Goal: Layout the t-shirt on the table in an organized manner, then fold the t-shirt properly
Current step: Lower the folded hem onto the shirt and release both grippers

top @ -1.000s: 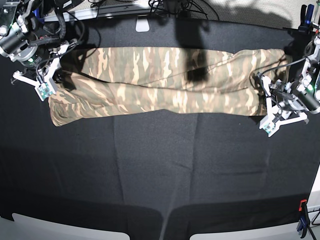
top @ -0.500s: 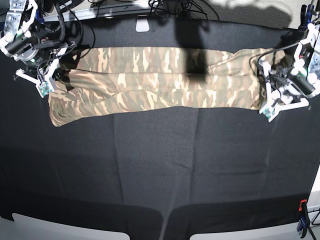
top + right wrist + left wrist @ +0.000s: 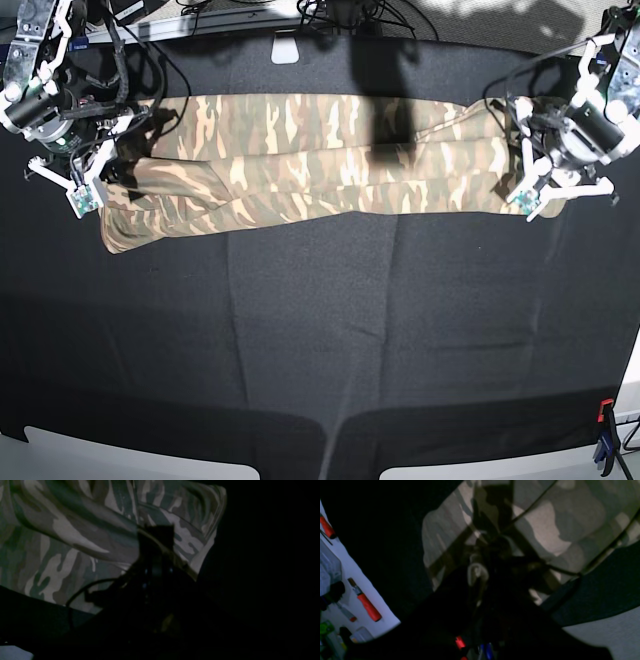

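Camouflage t-shirt (image 3: 310, 160) lies stretched along the far side of the desk (image 3: 320, 340), each end pinched by a clenched tool (image 3: 528, 195) (image 3: 100, 180); uneven pulling risks slippage or skewed folds.

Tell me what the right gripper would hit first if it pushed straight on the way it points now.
Probably the t-shirt itself: the right gripper points at the camouflage fabric near its end. Contact is too dark to confirm; the table lies beneath.
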`<state>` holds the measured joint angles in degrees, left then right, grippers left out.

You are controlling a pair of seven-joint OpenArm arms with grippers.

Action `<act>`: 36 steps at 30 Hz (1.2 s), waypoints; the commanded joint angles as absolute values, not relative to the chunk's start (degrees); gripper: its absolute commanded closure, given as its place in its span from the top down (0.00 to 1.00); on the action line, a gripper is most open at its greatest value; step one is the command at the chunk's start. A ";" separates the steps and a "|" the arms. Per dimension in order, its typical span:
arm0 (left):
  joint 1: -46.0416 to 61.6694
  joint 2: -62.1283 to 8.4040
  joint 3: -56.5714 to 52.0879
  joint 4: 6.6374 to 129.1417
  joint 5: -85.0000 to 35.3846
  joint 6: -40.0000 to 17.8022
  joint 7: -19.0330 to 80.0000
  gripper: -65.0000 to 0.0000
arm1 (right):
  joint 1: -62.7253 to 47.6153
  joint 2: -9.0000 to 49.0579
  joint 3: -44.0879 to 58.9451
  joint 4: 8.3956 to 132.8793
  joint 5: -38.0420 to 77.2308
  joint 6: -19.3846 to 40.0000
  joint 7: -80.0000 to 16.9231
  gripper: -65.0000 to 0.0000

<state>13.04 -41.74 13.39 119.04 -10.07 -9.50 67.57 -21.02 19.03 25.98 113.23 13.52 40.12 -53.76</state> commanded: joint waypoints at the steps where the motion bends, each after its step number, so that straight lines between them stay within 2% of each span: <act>1: 13.65 -42.19 12.78 119.94 -8.62 -9.26 67.72 0.00 | -20.86 19.84 26.24 113.86 13.67 40.00 -53.23 0.00; 4: 16.51 -41.21 12.80 119.92 -8.34 -8.32 65.87 0.00 | -20.86 19.81 26.24 113.69 13.69 40.00 -53.19 0.00; 11: 20.62 -40.84 12.80 118.41 -7.49 -8.29 50.19 0.00 | -20.84 19.84 26.24 113.69 13.87 40.00 -53.19 0.00; 21: 21.61 -40.82 12.78 114.10 -6.90 -8.29 51.31 0.00 | -20.84 19.86 26.24 113.71 16.71 40.00 -53.71 0.00; 22: 21.61 -40.82 12.78 114.13 -7.09 -8.27 51.86 0.13 | -20.84 19.84 26.24 113.71 18.35 40.00 -54.70 0.00; 24: 21.61 -40.82 12.78 114.13 -7.07 -7.86 52.03 0.38 | -20.86 19.86 26.24 113.71 20.53 40.00 -55.31 0.26; 25: 21.61 -40.82 12.78 114.13 -7.07 -6.59 52.01 0.45 | -20.84 19.86 26.24 113.71 21.78 40.00 -55.27 0.38; 27: 21.61 -40.82 12.80 114.13 -7.05 -3.86 51.99 0.50 | -20.84 19.86 26.24 113.71 24.71 40.00 -54.15 0.51; 34: 21.61 -40.84 12.78 114.37 -6.96 -2.87 53.01 0.50 | -20.49 19.86 26.24 114.24 31.07 40.00 -53.06 0.52; 36: 21.61 -40.82 12.78 115.18 -6.87 -0.56 54.08 0.50 | -20.49 19.86 26.26 115.33 32.21 40.00 -52.14 0.52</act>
